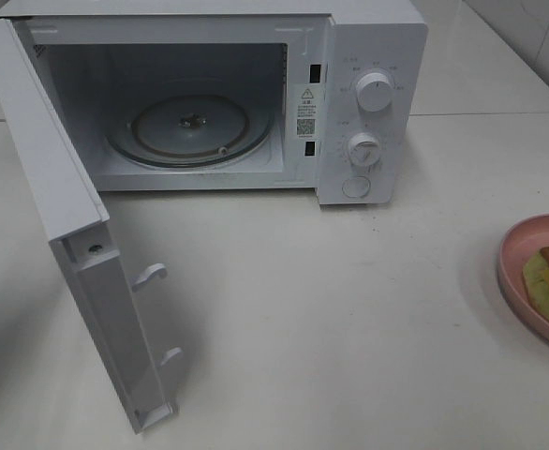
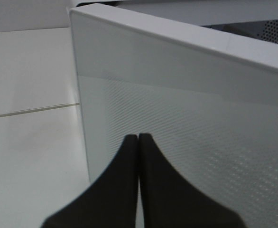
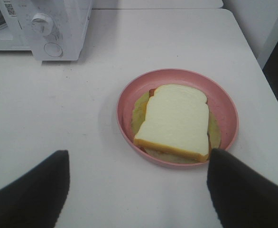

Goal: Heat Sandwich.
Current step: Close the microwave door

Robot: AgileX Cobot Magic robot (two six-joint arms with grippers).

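Largest first: white boxy microwave oven (image 1: 256, 94) at the back of the pale tabletop (image 1: 331, 309), cavity exposed. Inside, a round clear glass turntable (image 1: 188, 128), bare and ready to take a dish. Two white dials and a round button on the control panel to the right of the cavity.

Next, the white microwave door (image 1: 87, 253), swung out wide on the left of the exterior high view, latch hooks facing the open counter; in the left wrist view its perforated panel (image 2: 186, 156) fills most of the frame. Just in front of that panel, the left gripper (image 2: 138, 138), black fingers pressed fully together with nothing between them; contact with the door impossible to confirm. Likely there to push the door shut.

Then the round pink plastic plate (image 3: 224, 107), well apart from the oven, half cut off at the right edge of the overhead view (image 1: 518, 246). On it, the sandwich (image 3: 177, 118), thick white bread over a yellow-green filling, lying flat, smaller than the plate.

Smallest: the right gripper (image 3: 136, 183), black fingers spread wide and empty, hanging above the table near the plate's rim. Apparently leaving the plate where it is for now.
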